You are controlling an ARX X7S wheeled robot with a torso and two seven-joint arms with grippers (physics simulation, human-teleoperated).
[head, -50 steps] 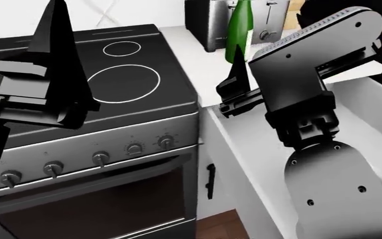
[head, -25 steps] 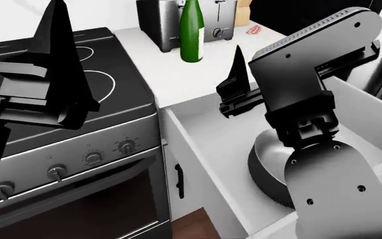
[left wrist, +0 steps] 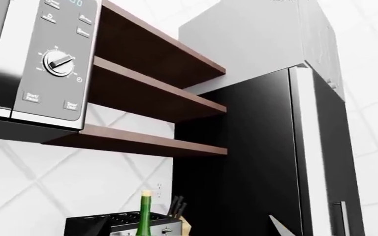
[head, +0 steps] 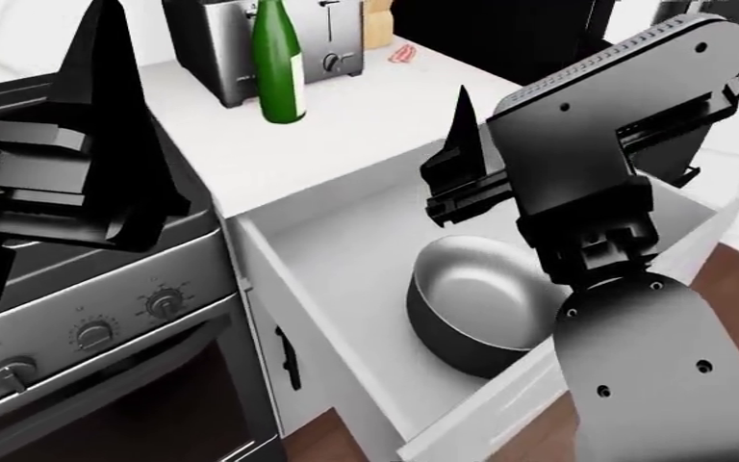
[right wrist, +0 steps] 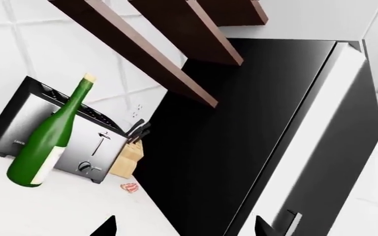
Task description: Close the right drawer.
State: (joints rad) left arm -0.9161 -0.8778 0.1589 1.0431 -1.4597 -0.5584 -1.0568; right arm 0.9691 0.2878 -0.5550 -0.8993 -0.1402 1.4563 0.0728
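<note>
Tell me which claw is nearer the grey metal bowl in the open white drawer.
Right. The right claw is held up on the same side as the grey metal bowl in the open white drawer; the left claw is held up farther off, to the left.

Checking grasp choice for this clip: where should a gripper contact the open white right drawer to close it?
Probably the white right drawer front edge, pushing from the outer front toward the counter. It stands fully open, holding a grey metal pot; its handle isn't visible.

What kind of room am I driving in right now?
A home kitchen, it seems: an oven with knobs, a toaster and green bottle on the counter, and a microwave above.
</note>
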